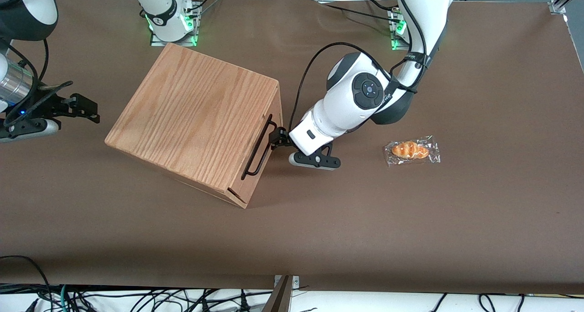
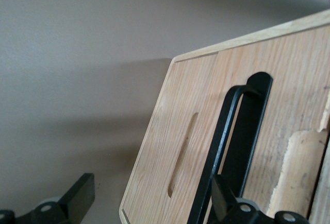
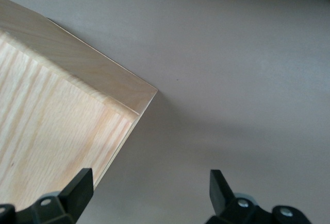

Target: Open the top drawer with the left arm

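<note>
The oak cabinet [image 1: 196,120] stands on the brown table, turned at an angle, with its front facing the working arm's end. The top drawer's oak-grain front [image 1: 270,120] carries a long thin black bar handle [image 1: 258,148] and looks pushed in. My left arm's gripper [image 1: 279,139] is right at the handle, in front of the drawer. In the left wrist view the gripper [image 2: 152,185] is open, its jaws wide apart. One finger [image 2: 224,198] sits against the black handle [image 2: 227,131]. The other finger [image 2: 77,193] hangs over bare table beside the panel [image 2: 191,95].
A wrapped bread roll [image 1: 412,150] lies on the table toward the working arm's end, a little past the arm's wrist. The parked arm's gripper [image 1: 68,106] hovers beside the cabinet at the other end. Brown table [image 1: 365,221] stretches nearer the front camera.
</note>
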